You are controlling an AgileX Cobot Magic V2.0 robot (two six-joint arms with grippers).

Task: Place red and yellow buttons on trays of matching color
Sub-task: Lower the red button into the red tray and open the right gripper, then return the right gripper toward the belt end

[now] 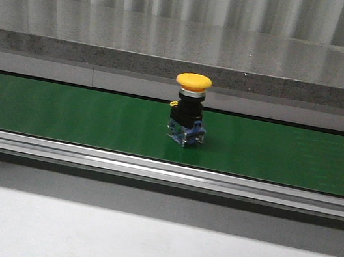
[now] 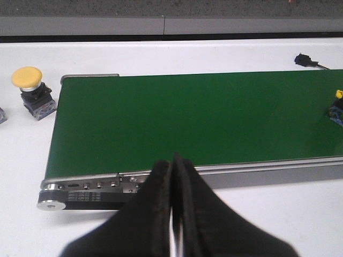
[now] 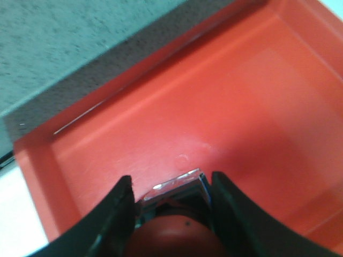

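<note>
I see the red button (image 3: 170, 231) clamped between my right gripper (image 3: 169, 211) fingers, poised over the red tray (image 3: 257, 107). Left gripper (image 2: 172, 171) closed, empty, short of the belt (image 2: 198, 118); yellow button (image 1: 189, 108) upright there.

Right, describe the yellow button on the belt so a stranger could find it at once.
Start at the long green belt running across the front view. Near its middle a yellow button stands upright, a mushroom cap on a black body with a blue base. Another yellow button sits on the white table off the belt's end; this one is on the green.
</note>
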